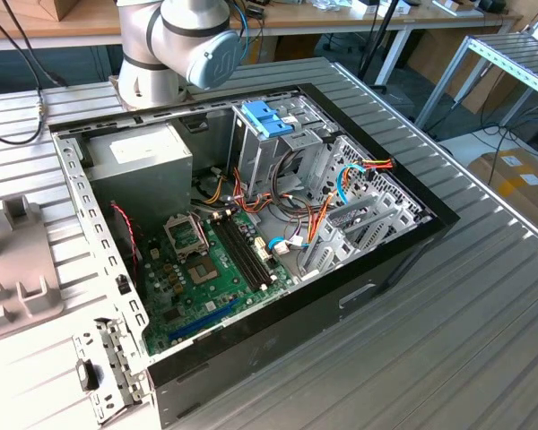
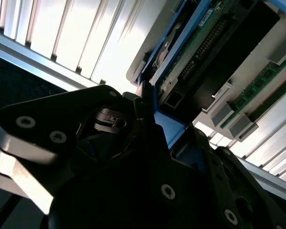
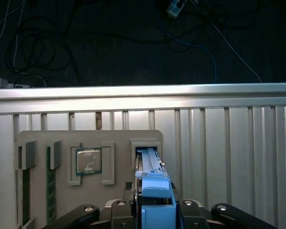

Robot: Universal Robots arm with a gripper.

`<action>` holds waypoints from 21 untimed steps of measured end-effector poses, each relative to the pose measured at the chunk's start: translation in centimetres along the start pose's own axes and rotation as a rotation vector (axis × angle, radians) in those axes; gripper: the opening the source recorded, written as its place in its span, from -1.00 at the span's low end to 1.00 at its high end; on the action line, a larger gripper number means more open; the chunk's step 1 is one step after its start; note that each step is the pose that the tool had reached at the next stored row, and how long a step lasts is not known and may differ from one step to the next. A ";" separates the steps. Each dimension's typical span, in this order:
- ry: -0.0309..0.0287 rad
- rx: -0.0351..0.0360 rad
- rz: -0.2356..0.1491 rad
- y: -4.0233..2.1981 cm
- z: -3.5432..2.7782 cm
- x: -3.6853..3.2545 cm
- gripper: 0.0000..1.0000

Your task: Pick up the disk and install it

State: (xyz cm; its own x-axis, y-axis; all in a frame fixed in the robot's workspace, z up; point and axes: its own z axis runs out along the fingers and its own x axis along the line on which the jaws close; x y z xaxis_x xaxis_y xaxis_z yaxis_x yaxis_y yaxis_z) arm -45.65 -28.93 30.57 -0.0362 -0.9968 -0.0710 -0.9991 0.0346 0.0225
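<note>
I'm seeing the gripper (image 3: 154, 209) pinching narrow on the disk (image 3: 149, 164) by its blue carrier tab, in both wrist views. The disk is standing on edge in a slot of the grey holder tray (image 3: 62, 138), w/ a CPU chip (image 3: 88, 161) lying in the recess just beside it. In the exterior view the open PC case (image 1: 430, 235) is sitting centre, w/ the arm (image 1: 193, 40) at 11 o'clock.

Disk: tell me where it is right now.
In the first wrist view the disk stands on edge in a slot of the grey holder, beside the chip, with the gripper at its blue end.
</note>
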 end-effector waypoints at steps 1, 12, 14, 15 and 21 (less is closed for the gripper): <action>-0.0006 0.0000 0.000 0.00 -0.07 0.00 -0.25; -0.0094 -0.0003 0.000 0.03 -1.12 -0.08 -0.25; -0.0097 -0.0001 0.000 0.02 -1.17 -0.09 -0.25; -0.0096 -0.0003 0.000 0.02 -1.21 -0.10 -0.25; -0.0110 -0.0005 0.000 0.04 -1.46 -0.18 -0.25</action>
State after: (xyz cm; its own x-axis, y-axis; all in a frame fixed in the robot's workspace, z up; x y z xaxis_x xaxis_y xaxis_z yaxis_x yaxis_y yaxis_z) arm -45.65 -28.85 32.04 -0.0361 -0.9960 -0.0820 -0.9991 0.0343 0.0230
